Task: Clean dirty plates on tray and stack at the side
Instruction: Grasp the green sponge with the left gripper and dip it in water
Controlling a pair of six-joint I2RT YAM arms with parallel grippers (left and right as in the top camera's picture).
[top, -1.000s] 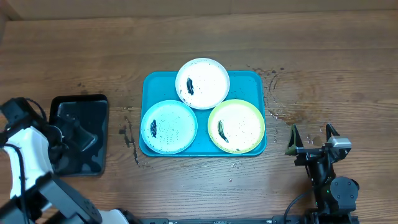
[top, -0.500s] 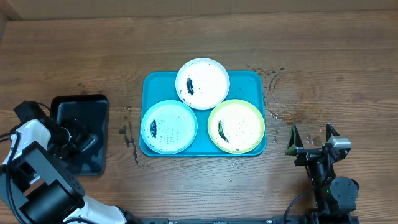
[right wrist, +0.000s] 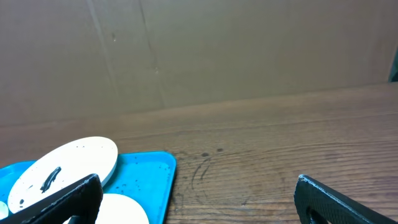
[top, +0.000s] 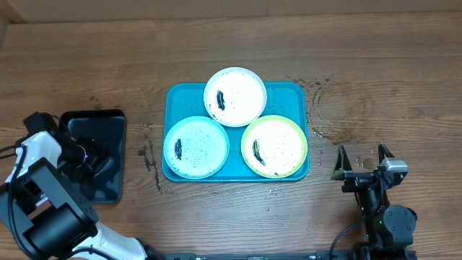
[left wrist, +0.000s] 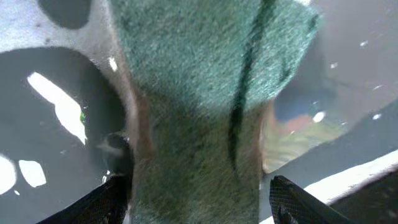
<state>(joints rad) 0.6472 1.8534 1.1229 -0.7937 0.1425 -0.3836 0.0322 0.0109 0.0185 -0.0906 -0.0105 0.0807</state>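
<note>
Left gripper (left wrist: 202, 202) narrowed around sponge (left wrist: 199, 93), grip unclear; plates (top: 234, 96) close together.

1. The right pincer (right wrist: 199, 202) is standing wide open, with its black fingers (right wrist: 339, 202) showing at both bottom corners.
2. A white plate (right wrist: 74, 162) with a dark smear is lying on the turquoise tray (right wrist: 155, 177).
3. The tray is resting on the wooden surface (right wrist: 280, 137).
</note>
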